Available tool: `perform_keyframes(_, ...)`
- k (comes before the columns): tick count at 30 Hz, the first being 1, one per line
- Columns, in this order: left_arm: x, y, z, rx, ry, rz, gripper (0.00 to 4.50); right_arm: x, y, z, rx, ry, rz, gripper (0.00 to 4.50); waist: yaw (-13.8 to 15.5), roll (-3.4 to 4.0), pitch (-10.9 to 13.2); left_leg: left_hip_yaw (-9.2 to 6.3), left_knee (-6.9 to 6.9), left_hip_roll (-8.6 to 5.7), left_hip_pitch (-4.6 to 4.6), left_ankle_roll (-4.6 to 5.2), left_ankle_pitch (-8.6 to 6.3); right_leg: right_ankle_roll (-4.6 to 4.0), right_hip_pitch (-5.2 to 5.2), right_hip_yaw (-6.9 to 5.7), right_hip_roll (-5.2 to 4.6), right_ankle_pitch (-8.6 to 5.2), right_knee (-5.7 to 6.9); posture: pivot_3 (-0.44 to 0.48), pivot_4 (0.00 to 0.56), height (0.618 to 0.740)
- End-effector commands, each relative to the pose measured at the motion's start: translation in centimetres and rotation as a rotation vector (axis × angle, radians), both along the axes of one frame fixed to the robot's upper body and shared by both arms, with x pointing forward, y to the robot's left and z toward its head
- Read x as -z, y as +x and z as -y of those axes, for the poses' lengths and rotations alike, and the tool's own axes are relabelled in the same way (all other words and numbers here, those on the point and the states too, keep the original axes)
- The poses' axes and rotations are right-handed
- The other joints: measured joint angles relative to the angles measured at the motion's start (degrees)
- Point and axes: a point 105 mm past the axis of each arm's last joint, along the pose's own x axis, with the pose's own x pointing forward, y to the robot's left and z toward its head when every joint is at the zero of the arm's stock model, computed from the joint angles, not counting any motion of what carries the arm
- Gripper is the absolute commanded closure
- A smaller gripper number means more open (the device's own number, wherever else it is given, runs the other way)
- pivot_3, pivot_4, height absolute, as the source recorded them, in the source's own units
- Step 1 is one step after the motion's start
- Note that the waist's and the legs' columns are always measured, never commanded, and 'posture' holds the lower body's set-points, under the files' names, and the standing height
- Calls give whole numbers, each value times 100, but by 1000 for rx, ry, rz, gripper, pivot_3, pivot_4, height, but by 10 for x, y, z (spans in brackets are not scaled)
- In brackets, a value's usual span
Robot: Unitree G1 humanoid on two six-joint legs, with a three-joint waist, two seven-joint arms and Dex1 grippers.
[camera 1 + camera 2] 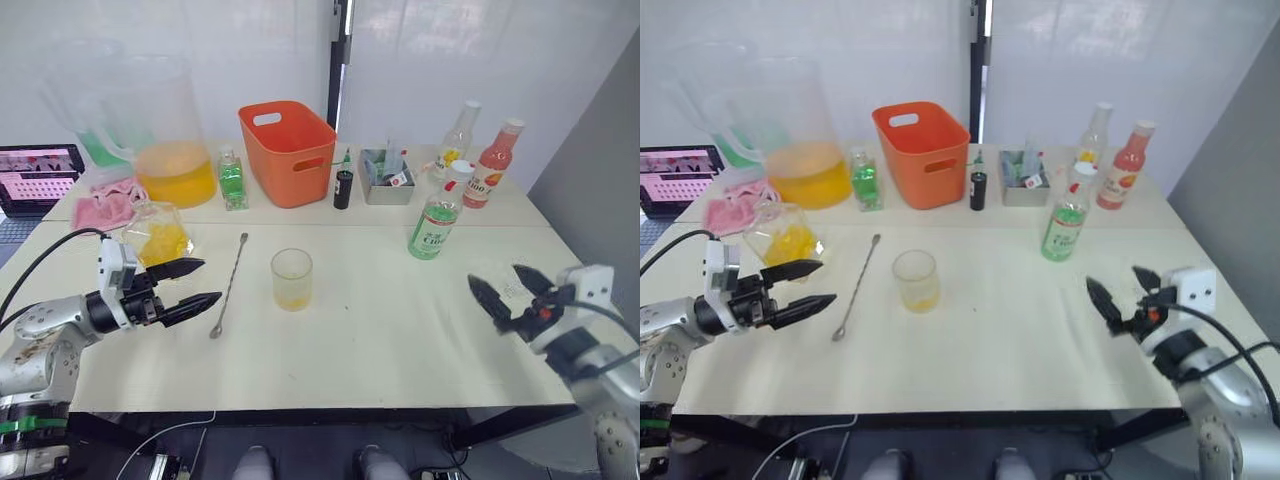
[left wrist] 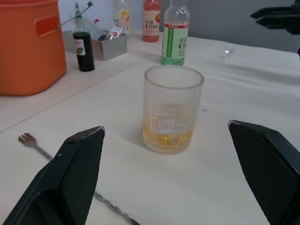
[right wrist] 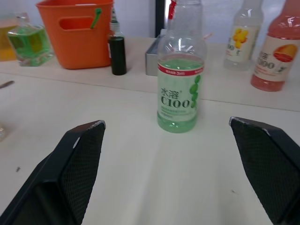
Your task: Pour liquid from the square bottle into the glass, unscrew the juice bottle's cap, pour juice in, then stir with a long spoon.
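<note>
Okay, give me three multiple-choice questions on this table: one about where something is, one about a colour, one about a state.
1. Where does the long spoon lie?
A. in the orange basket
B. between the square bottle and the glass
C. beside the laptop

2. What colour is the juice in the juice bottle?
A. pale green
B. pink
C. blue

3. How full is the glass?
A. brimful
B. bone dry
C. a shallow yellow layer

Answers: 1 B, the spoon rests on the table between them. 2 A, green shows through the clear plastic. 3 C, only the bottom holds liquid.
</note>
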Motion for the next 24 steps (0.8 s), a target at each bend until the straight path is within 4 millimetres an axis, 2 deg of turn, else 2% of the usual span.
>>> perform_keyframes(1, -18, -10, 0, -24, 15, 95, 45, -22, 17, 9, 15, -33, 35, 0, 2, 2, 1, 0, 0, -2, -1, 0, 0, 0, 0, 0, -1, 0, -1, 0, 150, 703)
perform_keyframes(5, -17, -29, -9, -84, 21, 105, 45, -37, 49, 6, -6, -63, 44, 0, -27, 3, 2, -6, -13, 2, 1, 2, 0, -2, -4, -2, 5, -3, -1, 0, 150, 703)
perform_keyframes(10, -16, -38, -10, -102, 25, 104, 45, -44, 59, 7, -15, -79, 60, 0, 34, 4, 2, -7, -12, -1, -6, 2, 0, 2, -4, -2, 3, -6, -4, 0, 150, 703)
perform_keyframes(13, -5, -57, -16, -162, 2, 89, 45, -54, 93, -4, -73, -89, 58, 0, -92, 16, 8, 8, -5, 0, -4, 1, 0, 1, -5, 3, -1, -1, -10, 0, 150, 703)
perform_keyframes(15, -4, -63, -15, -181, -6, 91, 45, -58, 106, -5, -85, -82, 59, 0, -120, 18, 8, 16, -5, 0, -4, 1, 0, 3, -5, 11, -1, 12, -21, 0, 150, 703)
perform_keyframes(18, -4, -67, -14, -193, -14, 92, 45, -62, 116, -4, -103, -76, 69, 0, -77, 17, 8, 1, -13, 5, -2, 2, 0, -2, -7, 2, 7, 7, -14, 0, 150, 703)
perform_keyframes(24, 0, -77, -20, -225, 3, 86, 45, -66, 136, -19, -172, -87, 63, 0, -80, 22, 11, 6, -14, 0, -12, 2, -1, 1, -12, 4, 2, 2, -18, 0, 150, 703)
